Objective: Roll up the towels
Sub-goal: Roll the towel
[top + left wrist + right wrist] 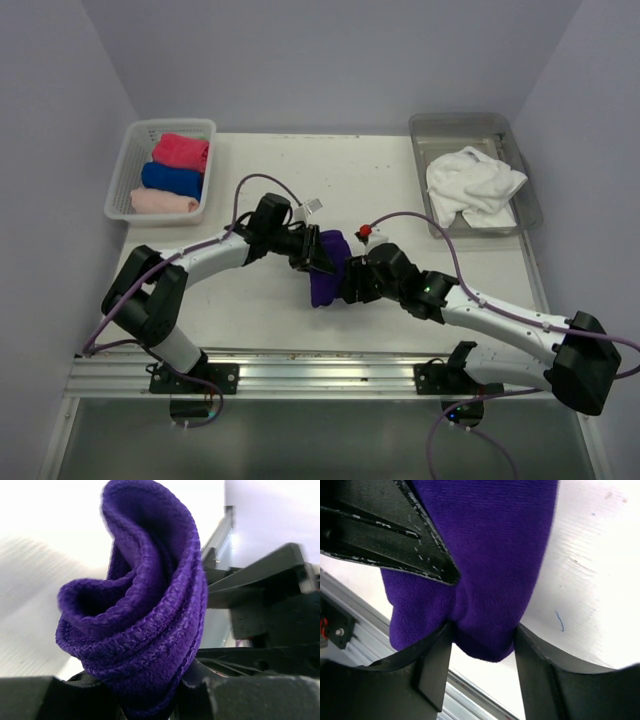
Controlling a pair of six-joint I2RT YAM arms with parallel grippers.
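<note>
White table, lilac walls. Purple towel sits mid-table between both arms, loosely coiled, layered spiral end showing in left wrist view. Left gripper pinches it from the left, cloth rising from between its fingers. Right gripper is part open around the towel's lower end, fingers not clamped on it. The two grippers nearly touch. White basket at far left corner holds rolled red towel, blue towel, pink towel. Clear tray at far right holds crumpled white towel.
</note>
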